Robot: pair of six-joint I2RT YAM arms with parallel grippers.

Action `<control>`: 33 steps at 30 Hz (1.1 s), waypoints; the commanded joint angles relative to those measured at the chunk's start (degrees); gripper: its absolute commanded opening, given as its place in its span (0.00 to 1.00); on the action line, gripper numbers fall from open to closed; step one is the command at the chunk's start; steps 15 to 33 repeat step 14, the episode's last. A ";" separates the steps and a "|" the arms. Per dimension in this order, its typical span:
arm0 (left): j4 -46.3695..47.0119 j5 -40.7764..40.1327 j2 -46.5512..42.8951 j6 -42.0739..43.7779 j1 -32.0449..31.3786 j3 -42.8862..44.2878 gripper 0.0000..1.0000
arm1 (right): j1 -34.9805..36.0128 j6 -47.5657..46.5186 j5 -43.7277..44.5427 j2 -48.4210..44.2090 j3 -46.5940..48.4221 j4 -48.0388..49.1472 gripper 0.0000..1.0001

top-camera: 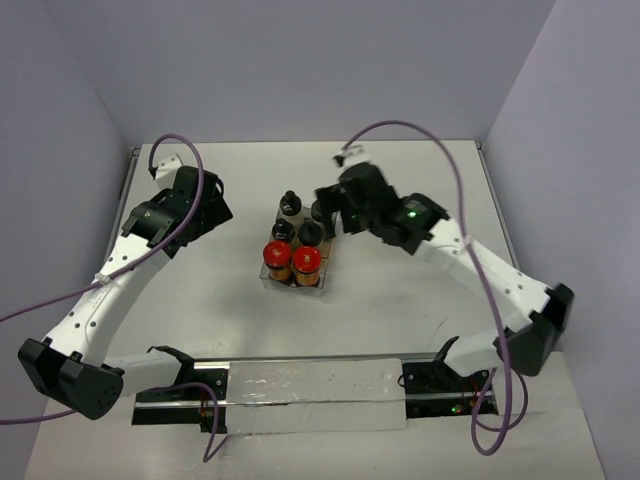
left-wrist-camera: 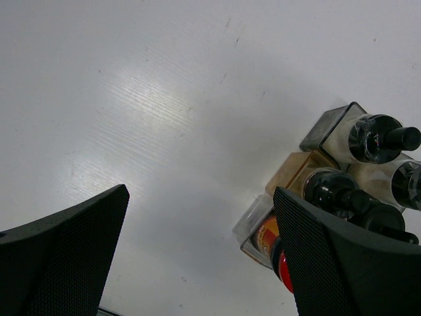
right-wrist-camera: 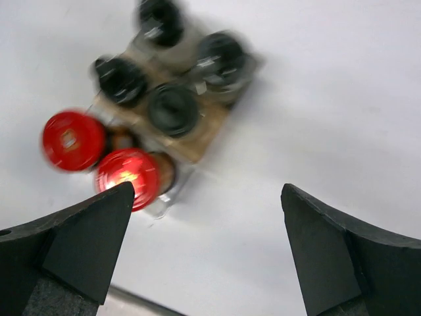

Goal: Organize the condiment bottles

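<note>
Six condiment jars stand together in a clear plastic tray (top-camera: 268, 280) at the table's middle. Two amber jars with red caps (top-camera: 277, 257) (top-camera: 307, 263) fill the near row. Four clear jars with black caps (top-camera: 290, 203) stand behind them. My left gripper (top-camera: 216, 212) is open and empty, left of the tray. In the left wrist view its jaws (left-wrist-camera: 200, 257) frame bare table, with the tray (left-wrist-camera: 253, 222) and a black-capped jar (left-wrist-camera: 376, 138) at right. My right gripper (top-camera: 328, 216) is open and empty, over the tray's far right. In its view (right-wrist-camera: 207, 191) the red caps (right-wrist-camera: 128, 176) and black caps (right-wrist-camera: 172, 108) lie at left.
A black rail with a white strip (top-camera: 305, 392) runs along the near edge between the arm bases. Grey walls close the table at the left, back and right. Purple cables (top-camera: 455, 190) loop above both arms.
</note>
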 commanded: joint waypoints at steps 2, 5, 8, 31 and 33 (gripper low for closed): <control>2.30 2.51 -0.43 1.83 1.03 1.46 0.99 | -10.23 -0.04 5.90 -10.59 -5.95 -0.62 1.00; 2.56 3.46 -0.43 2.39 1.16 1.98 1.00 | -14.62 -0.04 7.34 -15.68 -9.04 -1.25 1.00; 3.29 3.80 -0.89 2.82 1.23 1.75 1.00 | -16.71 -0.04 8.54 -18.35 -10.83 -1.76 1.00; 5.13 5.03 -1.24 2.99 1.36 0.43 0.99 | -18.12 -0.04 8.74 -20.01 -12.70 -2.08 1.00; 5.13 5.03 -1.24 2.99 1.36 0.43 0.99 | -18.12 -0.04 8.74 -20.01 -12.70 -2.08 1.00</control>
